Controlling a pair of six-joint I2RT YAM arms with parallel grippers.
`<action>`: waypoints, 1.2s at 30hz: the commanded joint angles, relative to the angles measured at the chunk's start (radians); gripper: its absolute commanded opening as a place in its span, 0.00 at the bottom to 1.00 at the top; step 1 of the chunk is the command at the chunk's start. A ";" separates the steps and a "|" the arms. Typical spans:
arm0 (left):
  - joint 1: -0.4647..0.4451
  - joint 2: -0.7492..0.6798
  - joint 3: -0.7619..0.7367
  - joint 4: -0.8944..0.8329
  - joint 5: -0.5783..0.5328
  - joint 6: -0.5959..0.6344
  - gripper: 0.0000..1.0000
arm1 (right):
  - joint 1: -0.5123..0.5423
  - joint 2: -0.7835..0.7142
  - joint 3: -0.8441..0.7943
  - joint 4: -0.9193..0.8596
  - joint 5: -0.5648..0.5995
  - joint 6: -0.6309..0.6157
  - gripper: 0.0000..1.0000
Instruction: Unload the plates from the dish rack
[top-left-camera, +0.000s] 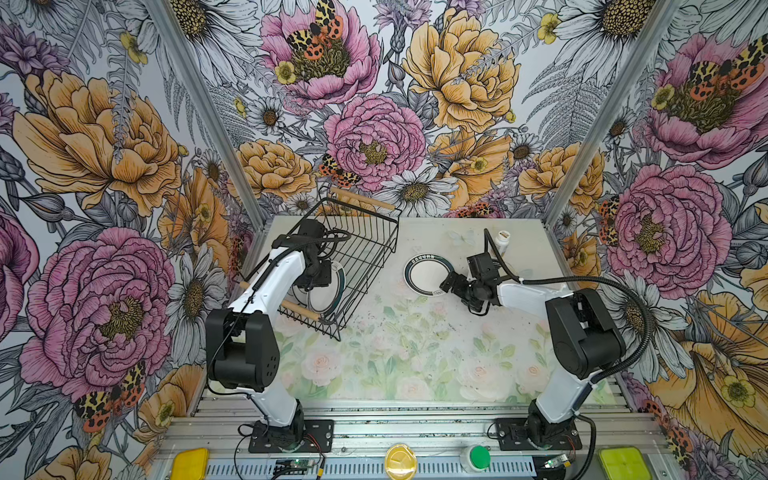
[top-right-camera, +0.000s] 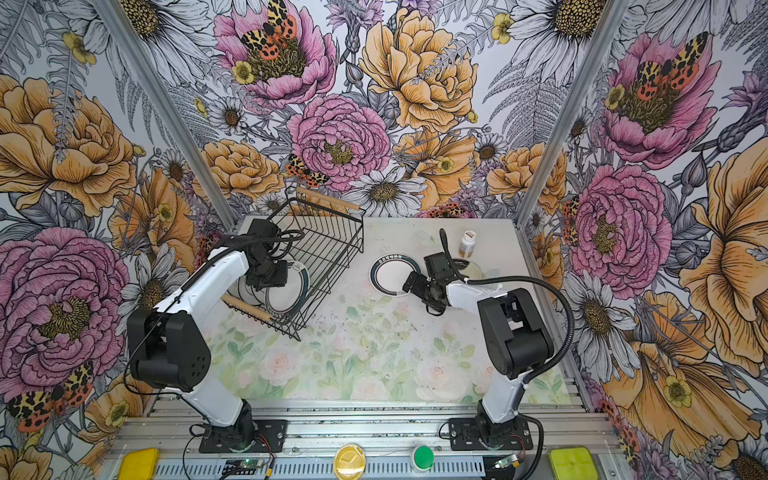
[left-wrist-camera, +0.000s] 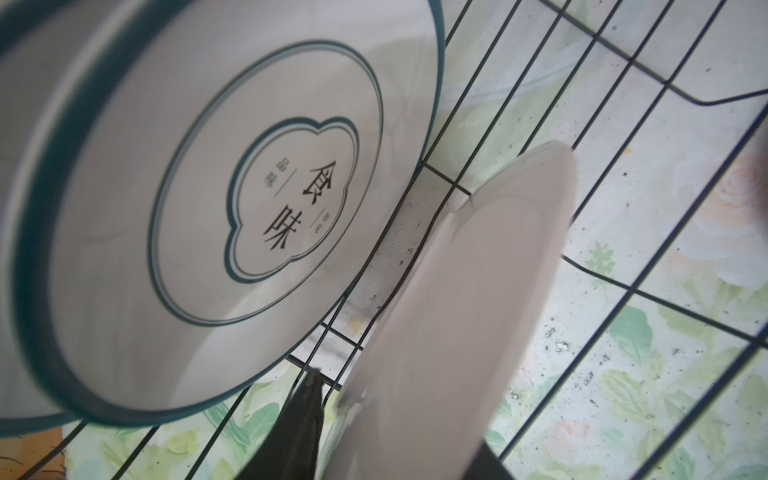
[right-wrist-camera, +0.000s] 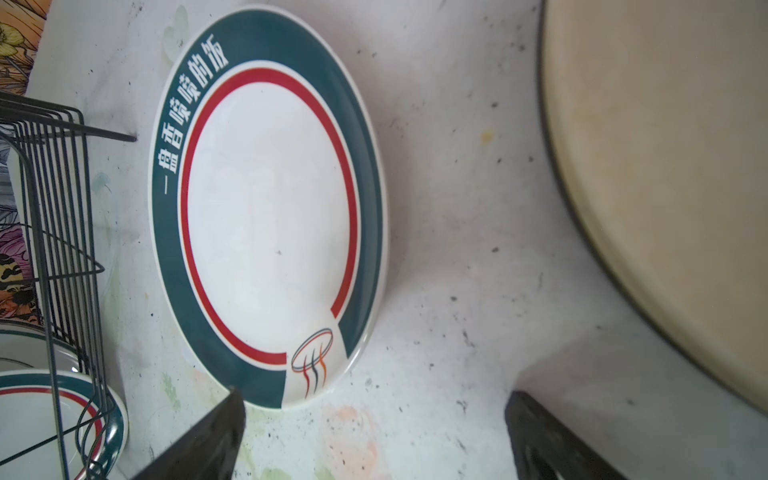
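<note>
The left pincer (left-wrist-camera: 403, 432) straddled the rim of a plain white round plate (left-wrist-camera: 478, 291) tilted on edge in the black wire dish rack (top-left-camera: 365, 249), far left on the table (top-left-camera: 415, 353). Whether its jaws pressed on the plate could not be told. A white plate with teal rings and characters (left-wrist-camera: 208, 208) leaned just beside. That arm reached over the near wooden handle (top-left-camera: 301, 309), wrist bent down, probably to lift the plate straight out. The right pincer (right-wrist-camera: 374, 401), spread and empty, hung low between a teal-banded plate (right-wrist-camera: 270, 216) and a cream plate (right-wrist-camera: 665, 166), both lying flat right of the rack, its forearm stretched leftward.
</note>
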 joint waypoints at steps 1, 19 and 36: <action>0.012 0.009 0.032 -0.012 -0.019 0.015 0.35 | -0.012 -0.038 -0.015 -0.024 -0.008 -0.016 0.99; 0.007 -0.008 0.035 -0.034 -0.010 0.028 0.14 | -0.019 -0.051 -0.009 -0.024 -0.021 -0.015 0.99; 0.009 -0.049 0.031 -0.069 -0.018 0.037 0.04 | -0.020 -0.078 -0.007 -0.024 -0.034 -0.013 0.99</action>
